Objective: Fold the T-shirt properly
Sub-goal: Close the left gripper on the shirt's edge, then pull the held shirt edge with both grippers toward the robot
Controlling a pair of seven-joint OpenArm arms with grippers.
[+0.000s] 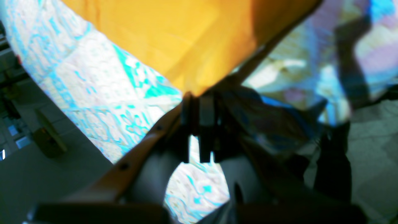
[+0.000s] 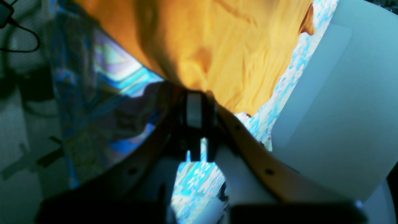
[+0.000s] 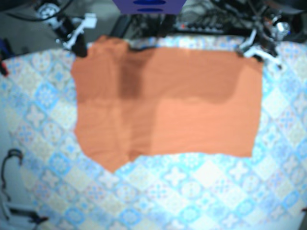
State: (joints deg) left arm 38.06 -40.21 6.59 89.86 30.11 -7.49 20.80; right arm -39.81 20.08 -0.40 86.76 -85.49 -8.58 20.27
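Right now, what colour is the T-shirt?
The T-shirt is plain orange; the base view shows it best.

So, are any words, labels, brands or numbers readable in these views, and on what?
None can be read. The T-shirt is plain orange, the tablecloth shows only a tile pattern, and the dark marks on the blue object at the top edge are too blurred to read.

T-shirt (image 3: 168,100): one, orange. Tablecloth (image 3: 201,191): one, blue-patterned. Grippers: two, namely one left gripper (image 1: 197,99), one right gripper (image 2: 196,96).
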